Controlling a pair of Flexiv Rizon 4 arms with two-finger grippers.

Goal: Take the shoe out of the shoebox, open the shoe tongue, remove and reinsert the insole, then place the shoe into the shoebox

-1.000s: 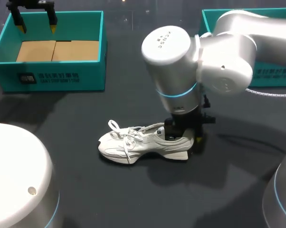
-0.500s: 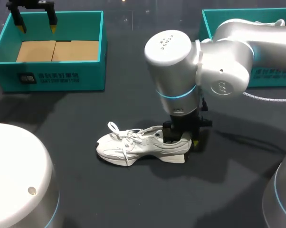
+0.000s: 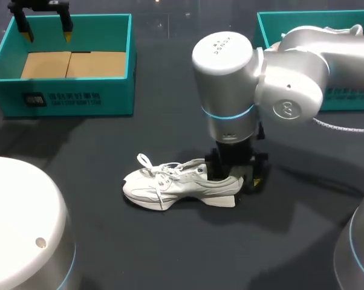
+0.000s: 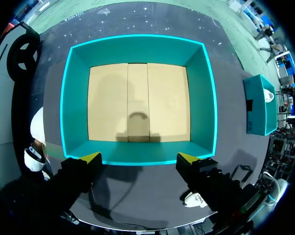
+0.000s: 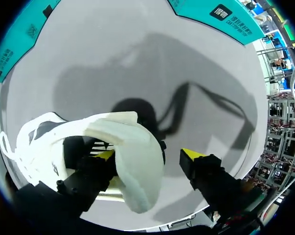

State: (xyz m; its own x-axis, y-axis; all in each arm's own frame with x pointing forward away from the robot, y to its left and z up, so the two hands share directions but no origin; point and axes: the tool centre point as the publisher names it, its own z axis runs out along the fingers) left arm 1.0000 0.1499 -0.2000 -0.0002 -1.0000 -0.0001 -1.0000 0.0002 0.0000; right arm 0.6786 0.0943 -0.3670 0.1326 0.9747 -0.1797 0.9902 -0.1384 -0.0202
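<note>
The shoe is located just below the centre of the head view, outside the shoebox. It is set upright on its sole on the dark bench, with the toe directed toward the left of the frame and the heel toward the right. The laces are spread loosely over the forefoot.

The right tool is positioned at the heel and is released. In the right wrist view, one yellow-tipped finger is seen inside the shoe opening. The other finger is held outside, behind the heel, with a gap to the white heel wall. The heel wall is thus straddled but not clamped. The right arm enters from the upper right of the head view and stands vertically above the heel.

The shoebox, a teal open box with a tan cardboard floor, is placed at the upper left of the head view, well apart from the shoe. The left tool is held above its far wall, released, with nothing between its fingers. In the left wrist view the box interior is seen directly ahead of the spread tips.

A second teal box is placed at the upper right and is partly hidden by the right arm.
</note>
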